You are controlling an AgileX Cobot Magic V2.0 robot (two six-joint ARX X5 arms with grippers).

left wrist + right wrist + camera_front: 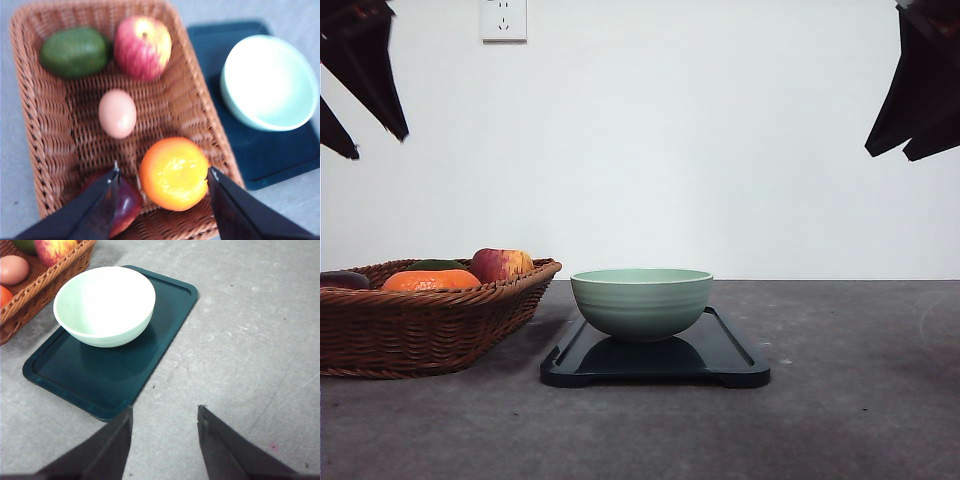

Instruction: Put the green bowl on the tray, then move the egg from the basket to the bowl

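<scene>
1. I can read no text, label, brand or number anywhere in my feeds.
2. The wall socket (503, 19) carries only its slots, no legible marking.

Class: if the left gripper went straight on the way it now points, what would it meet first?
Probably the tangerine, which lies between the open fingers of the left gripper in the basket; the egg lies further on. Depth is uncertain.
</scene>
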